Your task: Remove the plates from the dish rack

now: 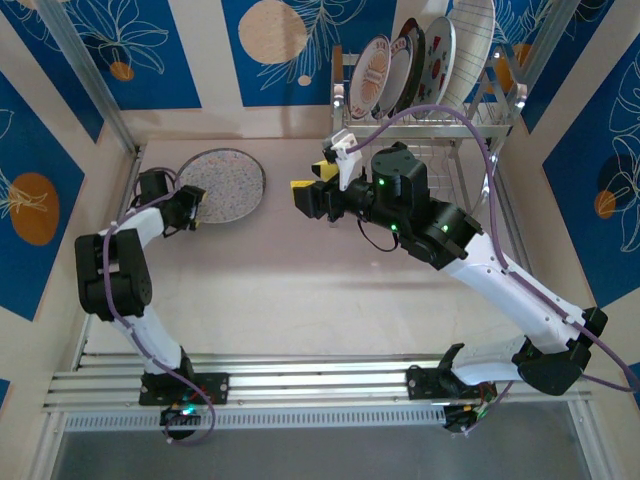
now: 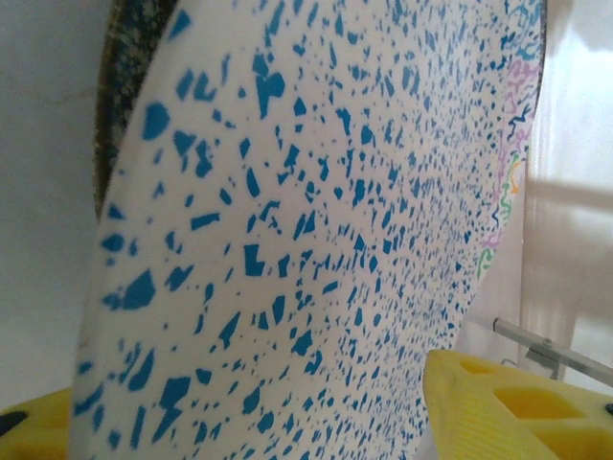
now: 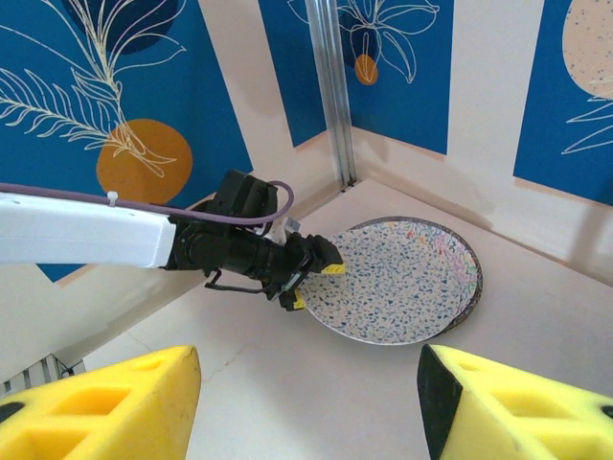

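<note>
Plates point(image 1: 400, 65): five stand in the rack point(image 1: 480, 115), seen from the top view. Speckled plate point(image 1: 228, 183) lies flat on the table point(image 1: 330, 290); the left wrist view shows a dark plate point(image 2: 124, 57) under it. Left gripper point(image 3: 316, 285) straddles the speckled rim, grip undetermined. Right gripper point(image 1: 312, 182): fingers apart, empty.

Found bare table point(image 1: 300, 300) open in front-left of dish rack point(image 1: 480, 125). Noted right arm point(image 1: 440, 225) crowding rack's front; speckled plate point(image 1: 235, 180) and left gripper point(image 1: 193, 210) blocking well left of it.

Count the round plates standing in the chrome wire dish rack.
5, upright side by side in the shiny chrome wire dish rack: red sunburst plate, white plate, dark-rimmed plate, white plate with red spots, plain white plate. Another may hide between.
</note>
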`<control>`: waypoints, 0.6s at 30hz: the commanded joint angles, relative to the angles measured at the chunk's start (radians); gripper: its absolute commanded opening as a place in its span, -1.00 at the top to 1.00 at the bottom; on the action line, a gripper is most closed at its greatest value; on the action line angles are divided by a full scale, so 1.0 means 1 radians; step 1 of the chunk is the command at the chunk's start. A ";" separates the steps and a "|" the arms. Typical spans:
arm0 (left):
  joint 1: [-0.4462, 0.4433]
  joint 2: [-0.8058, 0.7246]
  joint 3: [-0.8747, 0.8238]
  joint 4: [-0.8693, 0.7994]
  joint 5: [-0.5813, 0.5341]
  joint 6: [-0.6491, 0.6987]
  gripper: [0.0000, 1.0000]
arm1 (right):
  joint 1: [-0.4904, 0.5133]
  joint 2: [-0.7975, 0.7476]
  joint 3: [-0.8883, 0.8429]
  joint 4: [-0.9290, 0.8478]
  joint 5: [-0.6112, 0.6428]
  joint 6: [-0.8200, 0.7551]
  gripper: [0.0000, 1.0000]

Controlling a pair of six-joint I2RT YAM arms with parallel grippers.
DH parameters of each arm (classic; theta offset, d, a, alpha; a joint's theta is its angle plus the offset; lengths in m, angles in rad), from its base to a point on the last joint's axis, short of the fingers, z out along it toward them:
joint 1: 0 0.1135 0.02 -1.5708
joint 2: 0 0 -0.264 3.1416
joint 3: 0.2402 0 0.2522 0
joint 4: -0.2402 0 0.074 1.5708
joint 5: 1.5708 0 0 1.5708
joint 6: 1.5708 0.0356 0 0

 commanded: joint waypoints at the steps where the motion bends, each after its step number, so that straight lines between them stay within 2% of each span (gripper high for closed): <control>1: 0.016 0.033 0.055 -0.091 -0.026 0.043 -0.24 | -0.004 -0.018 0.006 -0.003 0.018 0.017 -0.25; 11: 0.016 0.077 0.165 -0.245 -0.075 0.100 -0.25 | -0.004 -0.025 0.005 -0.013 0.024 0.018 -0.25; 18: 0.017 0.105 0.207 -0.290 -0.084 0.111 -0.27 | -0.004 -0.025 0.003 -0.013 0.022 0.020 -0.25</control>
